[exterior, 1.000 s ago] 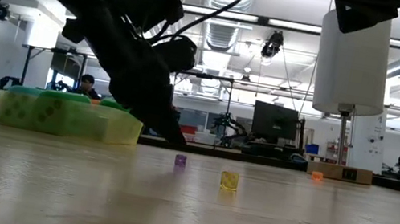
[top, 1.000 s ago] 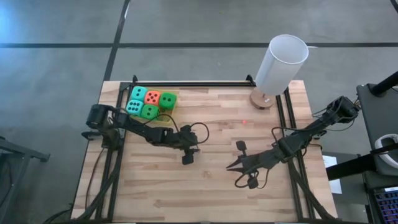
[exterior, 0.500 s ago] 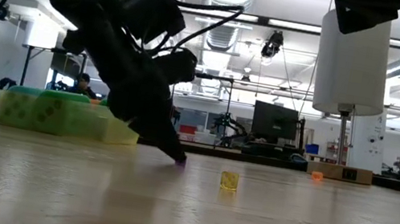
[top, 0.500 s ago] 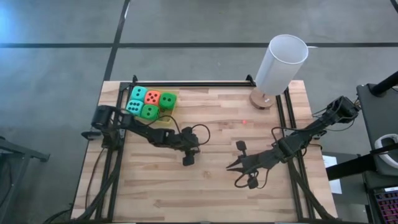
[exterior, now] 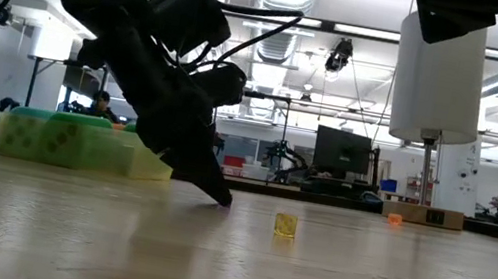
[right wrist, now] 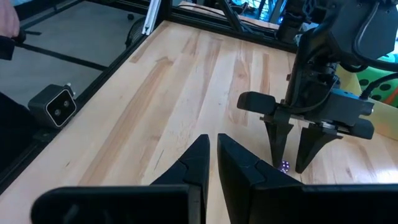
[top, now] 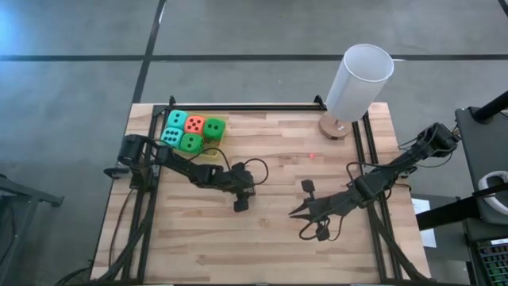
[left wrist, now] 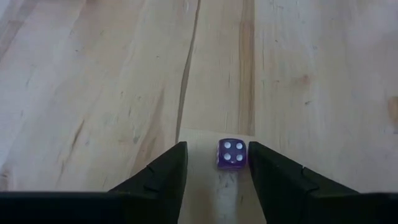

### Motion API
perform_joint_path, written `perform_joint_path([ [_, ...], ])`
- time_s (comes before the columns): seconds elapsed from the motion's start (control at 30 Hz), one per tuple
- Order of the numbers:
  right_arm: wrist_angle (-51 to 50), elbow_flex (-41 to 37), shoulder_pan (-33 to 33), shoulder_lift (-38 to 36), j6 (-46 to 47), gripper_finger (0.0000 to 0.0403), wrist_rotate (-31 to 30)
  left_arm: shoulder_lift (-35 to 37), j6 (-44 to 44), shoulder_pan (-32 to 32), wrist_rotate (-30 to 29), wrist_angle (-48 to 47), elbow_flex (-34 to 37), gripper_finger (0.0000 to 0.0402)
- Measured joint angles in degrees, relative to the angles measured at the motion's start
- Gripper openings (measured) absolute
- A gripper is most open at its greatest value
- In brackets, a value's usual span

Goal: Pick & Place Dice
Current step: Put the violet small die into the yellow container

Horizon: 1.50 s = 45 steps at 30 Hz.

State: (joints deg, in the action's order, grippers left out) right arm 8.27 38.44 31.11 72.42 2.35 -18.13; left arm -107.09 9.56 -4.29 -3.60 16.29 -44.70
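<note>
Your tiny purple die point(left wrist: 232, 153) sits on the desk point(top: 262, 246), a bit left of the middle of the high view. The left claw point(left wrist: 214, 149) is down around it, released, one finger on each side. The die is closer to one finger, with a gap on the other side. A small yellow die point(exterior: 285, 225) lies near, at the middle of the low view. Five big dice point(top: 190, 131) fill the yellow tray point(exterior: 75, 146) at upper left. The right claw point(top: 295, 213) waits at lower right, clenched on nothing.

Matt wooden table point(top: 270, 238), translucent purple die point(left wrist: 231, 153)
</note>
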Motion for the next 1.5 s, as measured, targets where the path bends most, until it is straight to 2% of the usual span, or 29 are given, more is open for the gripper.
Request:
perform_joint_path([
  [0.13,0.0,0.0,0.0,0.0,0.0,0.0028,0.0,0.0,0.0,0.0,0.0,-0.1,0.0,0.0166],
  [0.63,0.0,0.0,0.0,0.0,0.2,0.0028,0.0,0.0,-0.8,-0.1,-0.4,-1.0,0.0,0.0049],
  [0.87,0.0,0.0,0.0,0.0,0.2,0.0028,0.0,0.3,-0.8,-0.1,-0.8,-1.2,0.0,0.0045],
  [1.07,0.1,0.1,0.0,0.0,0.2,0.0028,0.0,4.6,-0.6,-0.2,-1.3,-2.7,0.1,0.0045],
  [1.23,0.1,0.1,0.0,0.0,0.5,0.0028,0.0,11.8,-0.5,-0.2,-6.2,-9.2,0.1,0.0045],
  [1.33,0.2,0.1,0.0,0.0,0.5,0.0028,0.0,17.1,0.1,-0.2,-11.6,-14.7,0.1,0.0045],
  [1.5,0.1,0.1,0.0,0.0,0.5,0.0028,0.0,26.0,6.1,-0.1,-22.8,-26.3,0.1,0.0045],
])
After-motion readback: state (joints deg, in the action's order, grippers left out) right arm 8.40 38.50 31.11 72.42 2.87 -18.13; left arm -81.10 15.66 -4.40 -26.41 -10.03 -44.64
